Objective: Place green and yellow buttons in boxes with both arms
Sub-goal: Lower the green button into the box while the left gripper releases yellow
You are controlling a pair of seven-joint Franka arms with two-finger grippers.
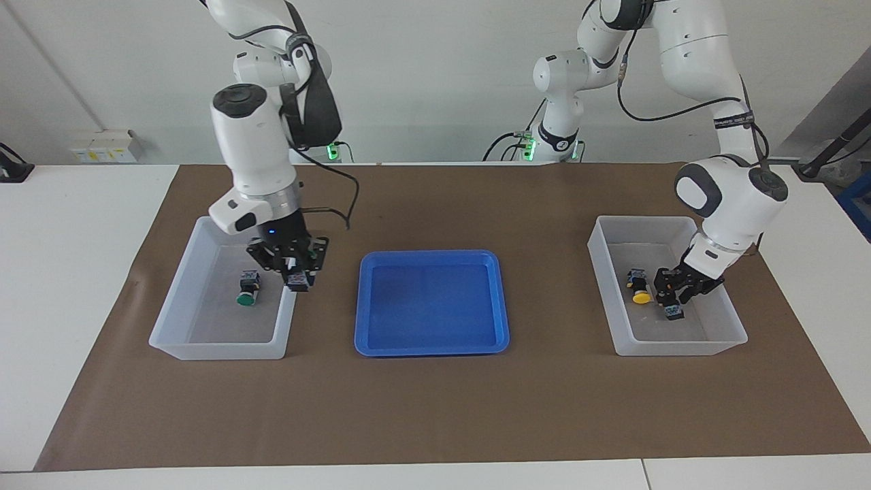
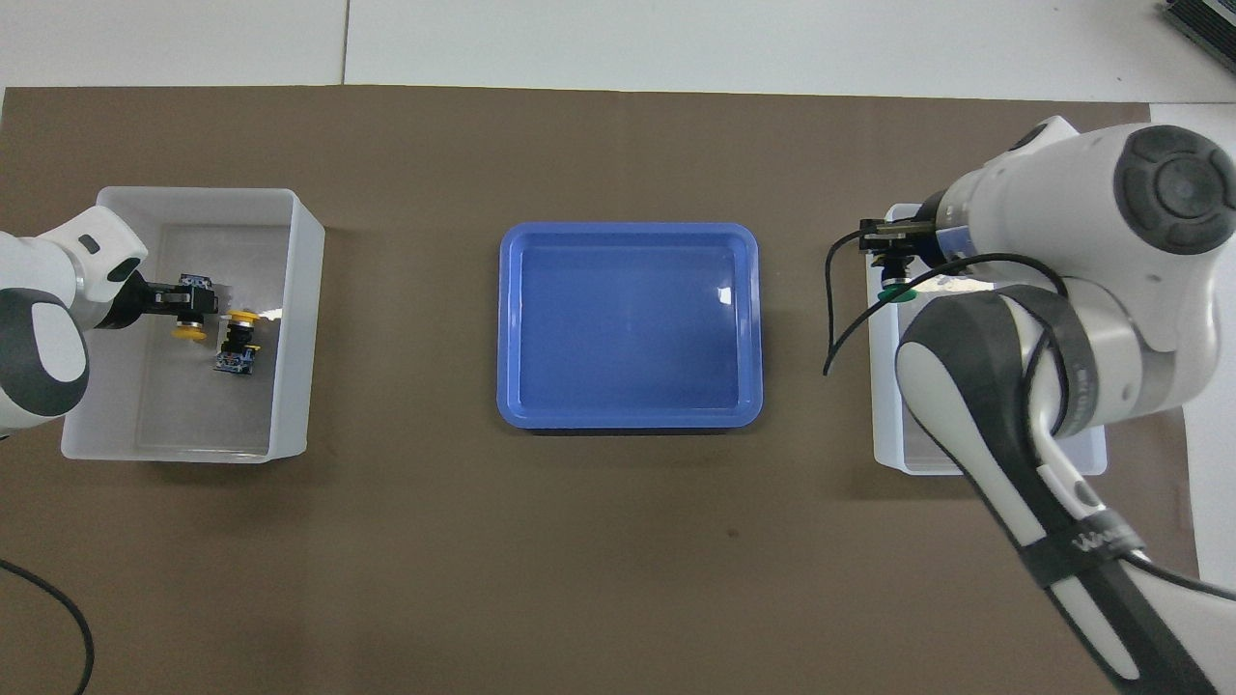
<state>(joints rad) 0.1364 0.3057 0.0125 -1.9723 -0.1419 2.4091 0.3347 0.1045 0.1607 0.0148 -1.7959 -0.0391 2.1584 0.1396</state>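
My right gripper (image 1: 297, 273) is shut on a green button (image 1: 298, 281) and hangs over the tray-side wall of the box (image 1: 204, 346) at the right arm's end. The overhead view shows its green cap (image 2: 896, 292) under the gripper (image 2: 893, 270) at that box's (image 2: 884, 425) rim. Another green button (image 1: 248, 288) lies inside this box. My left gripper (image 1: 674, 294) is low inside the other box (image 1: 680, 346), with a yellow button (image 1: 674, 312) at its tips. A second yellow button (image 1: 639, 286) lies just beside it. From overhead, the left gripper (image 2: 193, 301), the yellow cap (image 2: 187, 332) and the lying button (image 2: 237, 343) all show inside that box (image 2: 299, 319).
A shallow blue tray (image 1: 432, 340) stands between the two boxes on the brown mat (image 1: 435, 408). The right arm covers much of its box in the overhead view. White table surface borders the mat.
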